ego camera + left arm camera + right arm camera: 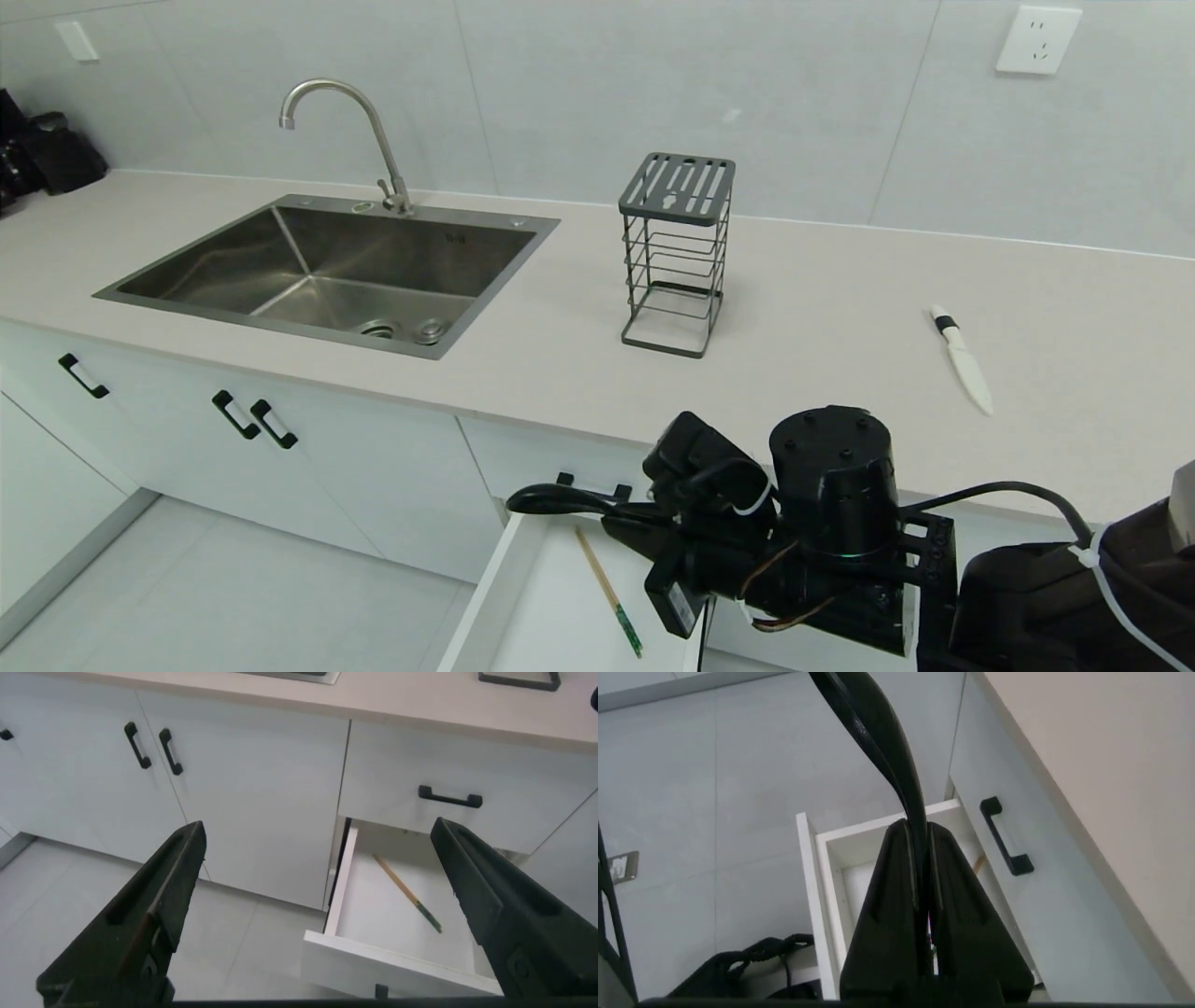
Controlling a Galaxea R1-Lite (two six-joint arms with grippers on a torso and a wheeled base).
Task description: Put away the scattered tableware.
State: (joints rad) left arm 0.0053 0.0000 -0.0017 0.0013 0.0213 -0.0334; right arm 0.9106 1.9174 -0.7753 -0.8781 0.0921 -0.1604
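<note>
Closest to me, the open drawer (481, 597) stands out from under the front edge of the surface (840, 308); a pair of chopsticks with green tips lies slantwise on its white floor, near the drawer's left wall. The right gripper (644, 518) hangs over the drawer, its fingers (957, 896) clenched on the handle of a black utensil (541, 499), whose rounded head juts out past the drawer's left wall. The left gripper (318, 833) hovers in front of the cabinet doors, to the left of the drawer, fingers (154, 919) spread wide and grasping nothing.

Up on the surface, a white knife (962, 359) with a black band lies flat toward the right end, well apart from everything else; a dark wire rack (677, 252) with a slotted top stands upright about midway along. A steel sink (327, 271) is set into the left part; its curved faucet (345, 131) rises at the sink's back edge. A black appliance (56, 149) sits in the far left corner; a white outlet (1038, 39) is on the tiled wall behind.
</note>
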